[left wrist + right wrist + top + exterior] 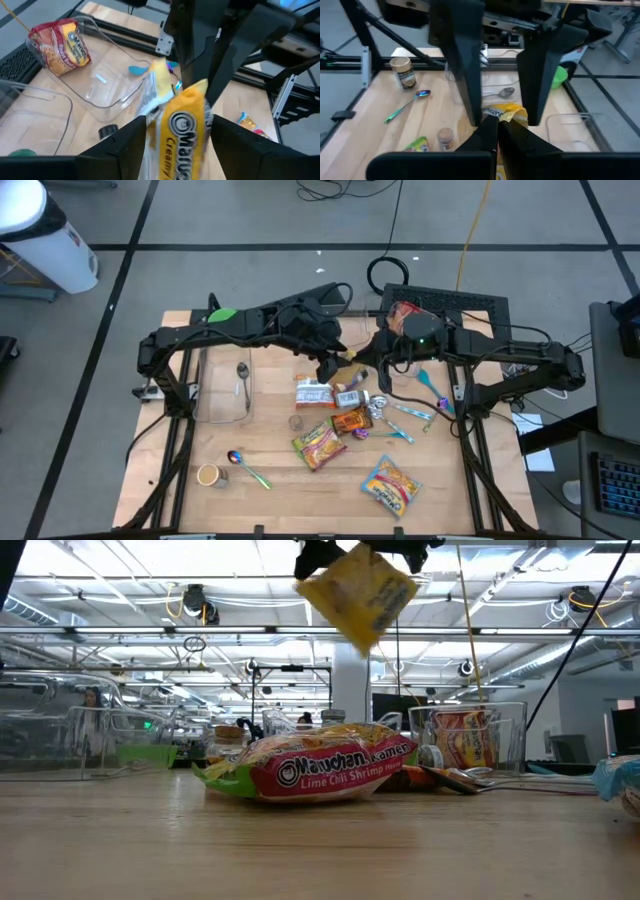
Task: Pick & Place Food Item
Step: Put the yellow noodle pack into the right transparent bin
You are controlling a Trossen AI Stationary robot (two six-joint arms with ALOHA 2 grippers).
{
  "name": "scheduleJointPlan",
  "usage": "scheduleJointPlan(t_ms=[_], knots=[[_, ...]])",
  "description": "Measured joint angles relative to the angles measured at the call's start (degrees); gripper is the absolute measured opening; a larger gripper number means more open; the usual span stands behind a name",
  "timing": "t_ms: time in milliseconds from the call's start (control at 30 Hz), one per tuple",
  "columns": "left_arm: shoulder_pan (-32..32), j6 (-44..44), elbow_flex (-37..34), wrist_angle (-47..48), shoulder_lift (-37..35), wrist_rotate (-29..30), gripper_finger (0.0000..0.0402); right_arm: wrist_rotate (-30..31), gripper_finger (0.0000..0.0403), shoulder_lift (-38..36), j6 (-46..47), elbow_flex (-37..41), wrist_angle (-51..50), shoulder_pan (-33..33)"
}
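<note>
I see the wooden tabletop (150,480) with both arms reaching in over its far middle. A clear tray (222,385) sits on its left part, holding a spoon (241,375); a second clear container (468,745) at the far right holds a red noodle packet (404,313). Loose packets lie scattered across the middle, the nearest being a lime chili shrimp ramen packet (320,772), with another ramen bag (390,485) closer to the front edge. A small cup (208,474) and an iridescent spoon (246,467) lie near the front left.

The yellow creamy ramen packet (357,594) hangs well above the tabletop, between the two arms. My left tool (170,135) is part open around it, one dark finger on each side of the bag. The right tool (496,131) sits just beside it with its fingers pressed together at the tips, right against the packet's edge; I cannot tell whether they actually hold any of it.
</note>
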State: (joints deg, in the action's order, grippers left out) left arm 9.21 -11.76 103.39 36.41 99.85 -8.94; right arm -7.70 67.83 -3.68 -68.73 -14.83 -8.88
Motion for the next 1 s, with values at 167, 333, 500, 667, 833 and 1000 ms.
scheduleJointPlan(t_ms=[167,333,500,667,833,1000], knots=[[0.0,0.0,0.0,0.0,0.0,1.0,0.0218,0.0,0.0000,0.0,0.0,0.0,0.0,0.0],[0.0,0.0,0.0,0.3,0.0,0.9,0.0167,0.1,0.0000,0.0,0.0,0.0,0.0,0.0],[0.0,0.6,0.0,0.7,0.0,0.8,0.0107,0.2,0.0000,0.0,0.0,0.0,0.0,0.0],[0.0,0.8,0.0,0.7,0.0,0.6,0.0058,0.3,0.0000,0.0,-0.1,0.1,-0.1,0.0],[0.0,1.2,0.0,0.7,0.0,0.6,0.0008,0.3,0.0000,0.0,-0.1,0.1,-0.1,0.0],[0.0,1.6,0.0,0.7,0.0,0.8,0.0004,0.0,0.0000,0.0,-0.2,0.1,-0.1,0.0]])
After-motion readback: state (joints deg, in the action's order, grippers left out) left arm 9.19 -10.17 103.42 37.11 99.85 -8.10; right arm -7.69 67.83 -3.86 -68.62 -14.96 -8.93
